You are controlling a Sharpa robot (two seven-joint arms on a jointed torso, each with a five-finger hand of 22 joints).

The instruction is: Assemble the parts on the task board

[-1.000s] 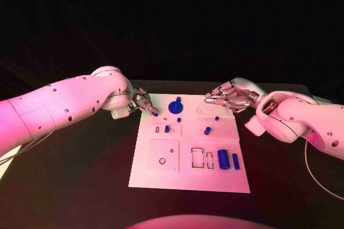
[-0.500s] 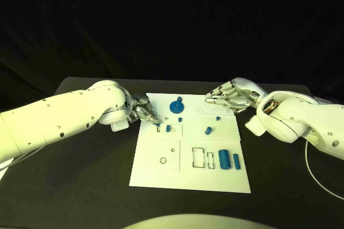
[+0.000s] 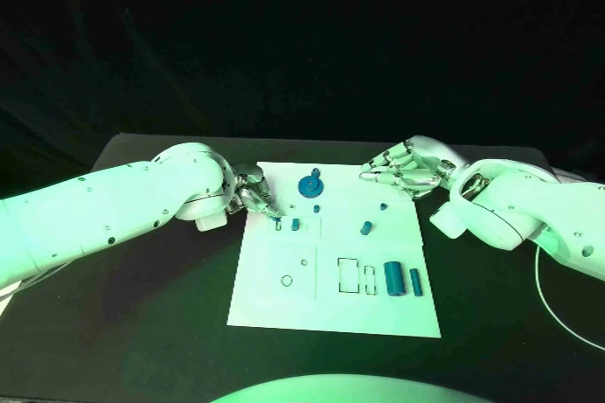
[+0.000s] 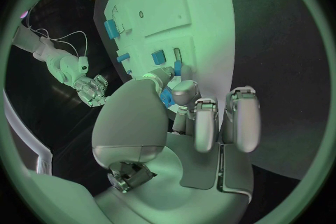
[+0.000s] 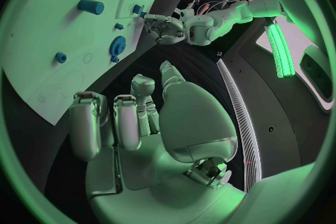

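The white task board (image 3: 330, 311) lies in the middle of the black table. My left hand (image 3: 250, 196) hovers over the board's left edge, by a small slot. Thumb and a finger pinch a small blue part (image 4: 167, 97), its tip close above the board beside a blue peg (image 3: 295, 224). A blue gear (image 3: 309, 188) sits near the far edge. Other small blue pieces (image 3: 365, 228) stand mid-board. A blue cylinder (image 3: 394, 279) and a blue bar (image 3: 415, 282) lie at the near right. My right hand (image 3: 406, 174) hangs over the far right corner, fingers curled, holding nothing.
Empty rectangular slots (image 3: 347, 276) and round holes (image 3: 286, 281) mark the board's near half. The bare black table (image 3: 151, 324) surrounds the board on all sides. The gear (image 5: 117, 45) and a mid-board peg also show in the right wrist view, with my left hand (image 5: 168, 28) beyond them.
My left hand has moved nearer along the board's left edge, carrying the small blue part towards the slot by the peg. The right hand has stayed put.
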